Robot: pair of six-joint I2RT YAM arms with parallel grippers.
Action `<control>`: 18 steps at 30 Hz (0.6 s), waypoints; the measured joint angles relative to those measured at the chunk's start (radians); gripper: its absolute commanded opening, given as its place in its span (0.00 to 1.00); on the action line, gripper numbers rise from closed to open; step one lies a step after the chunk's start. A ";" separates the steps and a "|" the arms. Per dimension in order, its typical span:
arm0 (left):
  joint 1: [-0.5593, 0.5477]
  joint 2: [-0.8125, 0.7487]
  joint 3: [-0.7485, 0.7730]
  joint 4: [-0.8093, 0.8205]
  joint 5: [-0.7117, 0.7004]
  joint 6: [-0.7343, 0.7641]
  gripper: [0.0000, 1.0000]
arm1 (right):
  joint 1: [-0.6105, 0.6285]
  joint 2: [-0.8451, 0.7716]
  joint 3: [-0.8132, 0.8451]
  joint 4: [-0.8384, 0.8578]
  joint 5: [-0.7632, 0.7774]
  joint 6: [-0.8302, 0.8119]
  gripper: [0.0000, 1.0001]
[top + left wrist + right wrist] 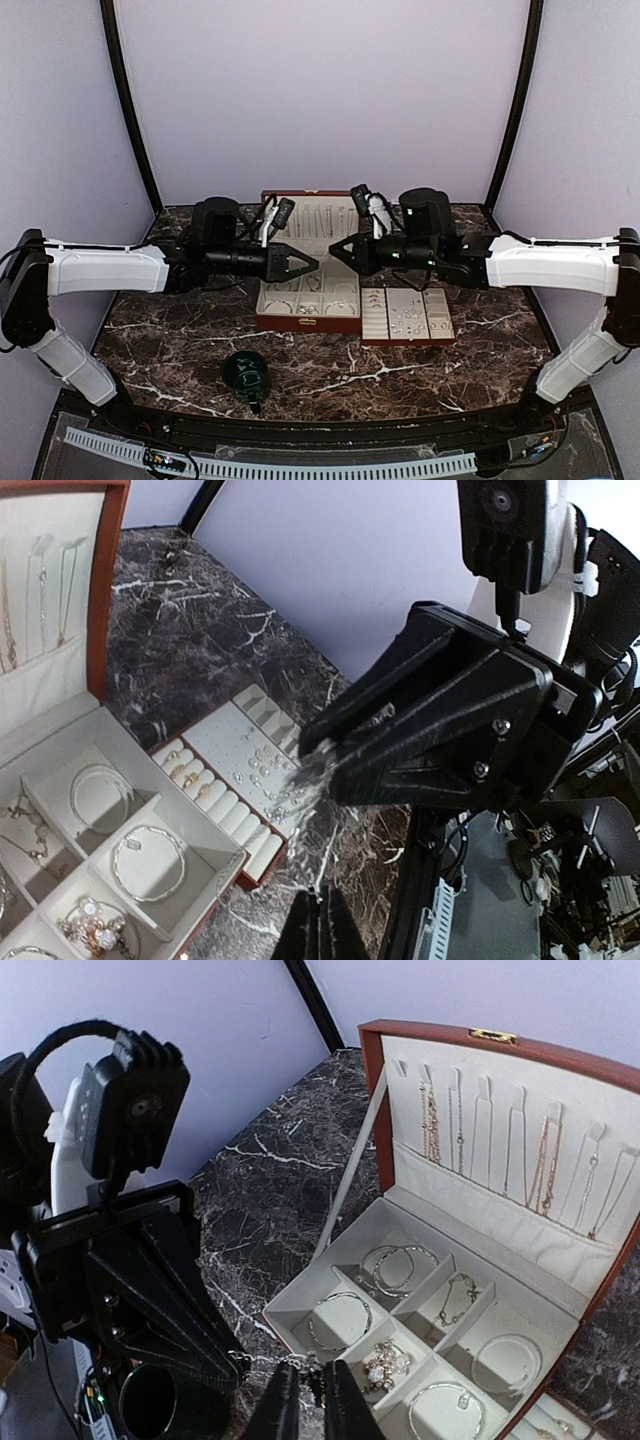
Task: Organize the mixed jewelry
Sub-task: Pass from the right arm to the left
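Two tips meet above the jewelry box [305, 322], a thin chain [290, 1362] strung between them. Your left end effector [312, 264] is clenched on it; whether the right end effector [335, 252] grips it is unclear. Likely mid-handover: next, lower it gently toward 6 o'clock.
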 measured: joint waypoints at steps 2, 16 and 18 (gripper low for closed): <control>-0.001 0.000 0.009 -0.034 0.020 -0.009 0.00 | -0.001 0.000 -0.013 -0.002 -0.009 -0.005 0.29; -0.002 -0.006 0.010 -0.127 0.105 -0.211 0.00 | 0.002 -0.053 -0.241 0.164 -0.149 0.055 0.23; -0.002 -0.015 0.004 -0.128 0.103 -0.248 0.00 | 0.008 -0.052 -0.247 0.201 -0.169 0.065 0.23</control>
